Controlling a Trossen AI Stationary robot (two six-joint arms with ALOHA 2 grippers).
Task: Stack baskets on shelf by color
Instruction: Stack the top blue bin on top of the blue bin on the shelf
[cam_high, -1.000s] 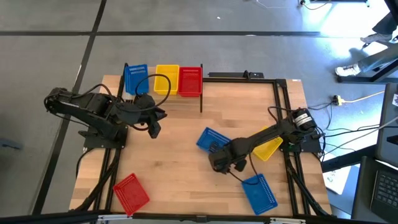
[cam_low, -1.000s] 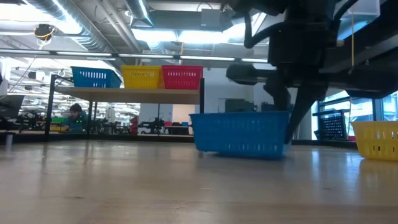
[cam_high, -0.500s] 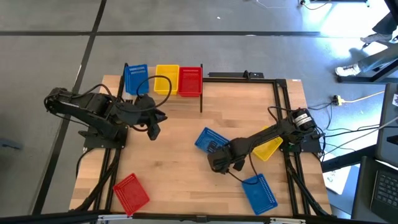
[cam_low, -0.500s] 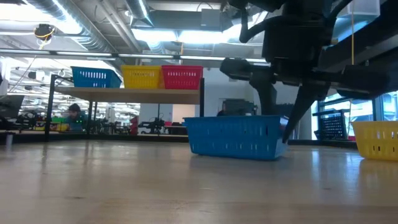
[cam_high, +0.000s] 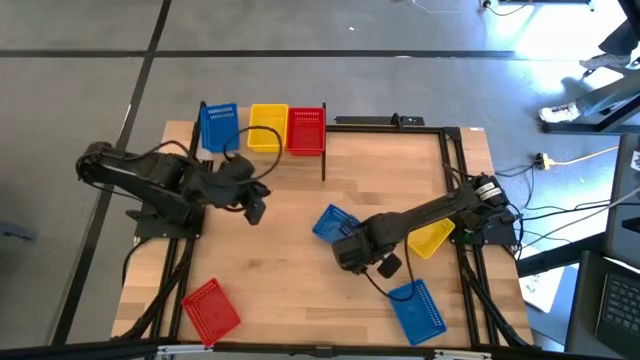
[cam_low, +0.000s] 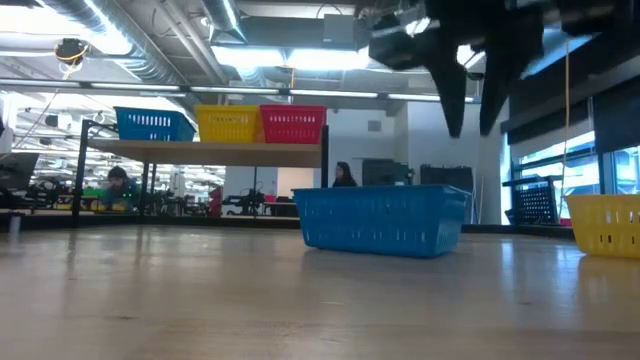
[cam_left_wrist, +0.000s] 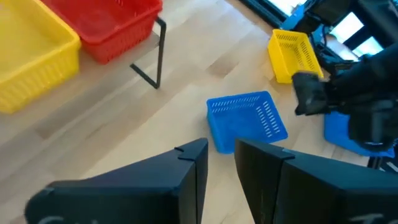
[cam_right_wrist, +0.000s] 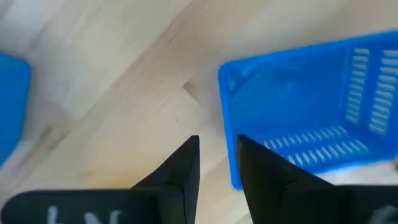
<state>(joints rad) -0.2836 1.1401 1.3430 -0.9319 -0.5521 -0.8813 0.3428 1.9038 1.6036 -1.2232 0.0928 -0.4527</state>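
Left gripper (cam_high: 257, 211) has barely shifted, fingers parted, empty. The shelf (cam_high: 262, 150) at the far edge carries three mesh baskets. Right gripper (cam_low: 470, 120) has let go and lifted off the blue basket (cam_low: 382, 219), which sits mid-table, slotted plastic walls upright.

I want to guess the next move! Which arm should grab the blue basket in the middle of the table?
Probably the left. Its end effector is open and faces the middle blue basket, on the side toward the shelf. The right end effector hangs open just above the basket, apart from it.
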